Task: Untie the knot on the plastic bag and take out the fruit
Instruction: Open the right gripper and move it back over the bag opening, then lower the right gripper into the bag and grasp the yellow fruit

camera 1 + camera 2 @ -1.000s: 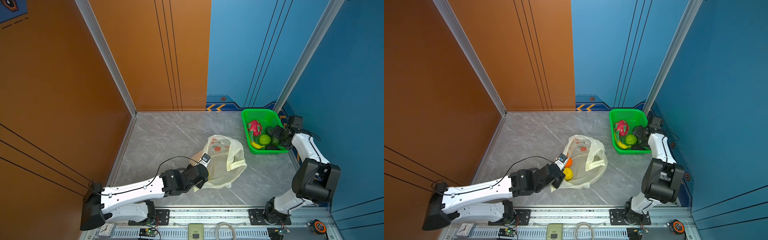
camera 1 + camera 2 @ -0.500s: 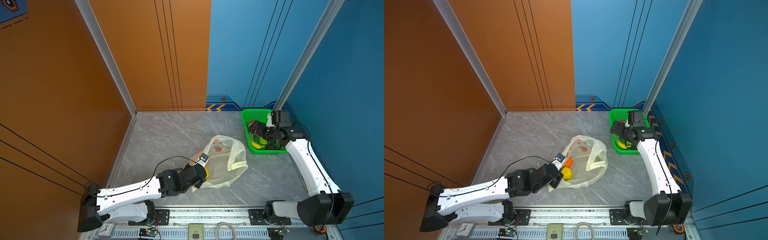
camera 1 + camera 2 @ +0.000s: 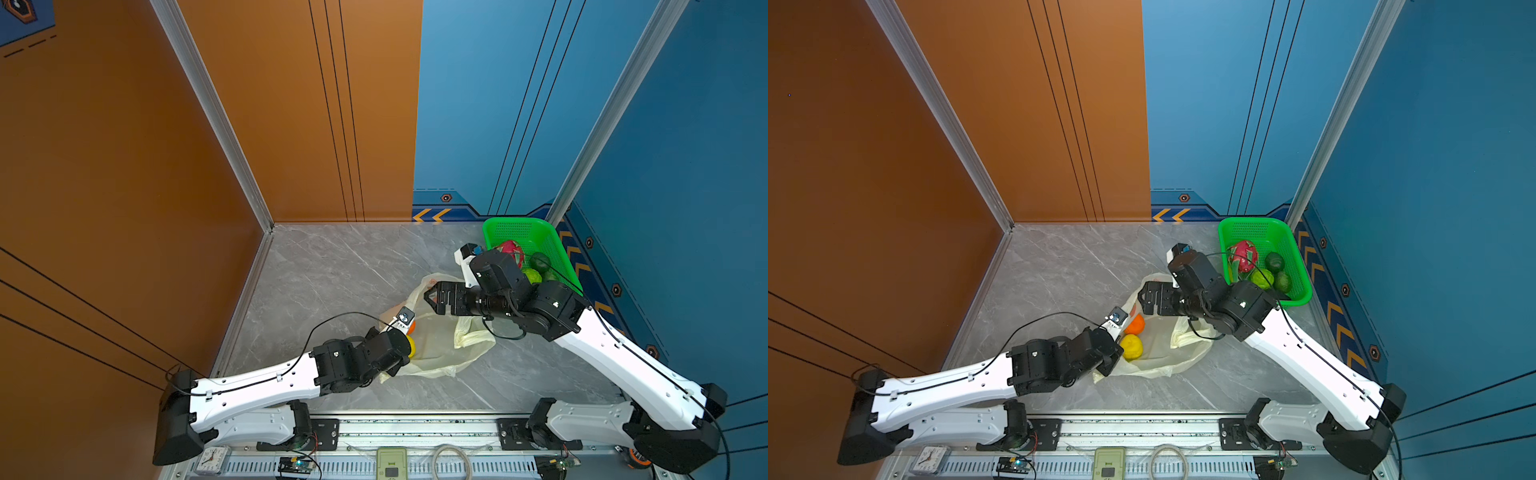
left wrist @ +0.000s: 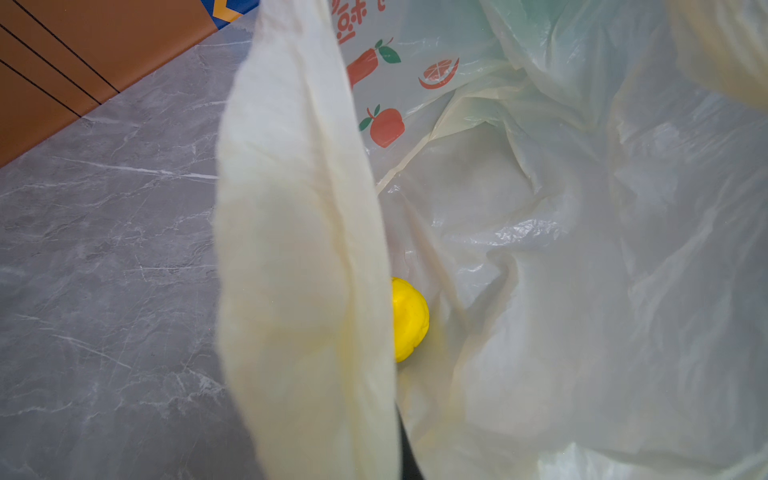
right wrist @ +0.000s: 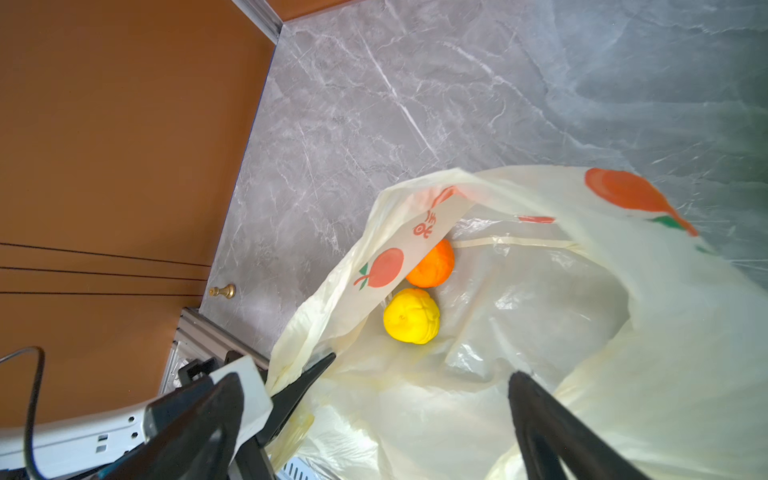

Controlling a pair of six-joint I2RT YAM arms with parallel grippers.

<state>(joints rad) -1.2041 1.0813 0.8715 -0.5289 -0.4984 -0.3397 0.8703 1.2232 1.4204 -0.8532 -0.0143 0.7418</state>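
The plastic bag (image 3: 449, 353) (image 3: 1167, 357) lies on the grey marble floor with its mouth gaping. The knot does not show. Inside sit a lemon (image 3: 1131, 347) (image 5: 411, 316) (image 4: 409, 320) and an orange (image 3: 1136, 325) (image 5: 432, 266). My left gripper (image 3: 388, 374) (image 3: 1108, 365) is shut on the bag's near-left handle strip (image 4: 299, 249), holding it up; its fingers (image 5: 303, 382) show beside the strip. My right gripper (image 3: 430, 297) (image 3: 1142, 299) (image 5: 376, 378) hangs open above the bag's mouth, with nothing between its fingers.
A green mesh basket (image 3: 519, 232) (image 3: 1254, 232) at the back right holds a dragon fruit (image 3: 1241, 253), avocados (image 3: 1275, 262) and a bumpy green ball (image 3: 1262, 278). Orange and blue walls close in the floor. A small clock (image 3: 928, 459) lies on the front rail.
My right arm has swung left from the basket to above the bag's mouth, gripper still open. The left gripper keeps hold of the bag's strip and has hardly moved.
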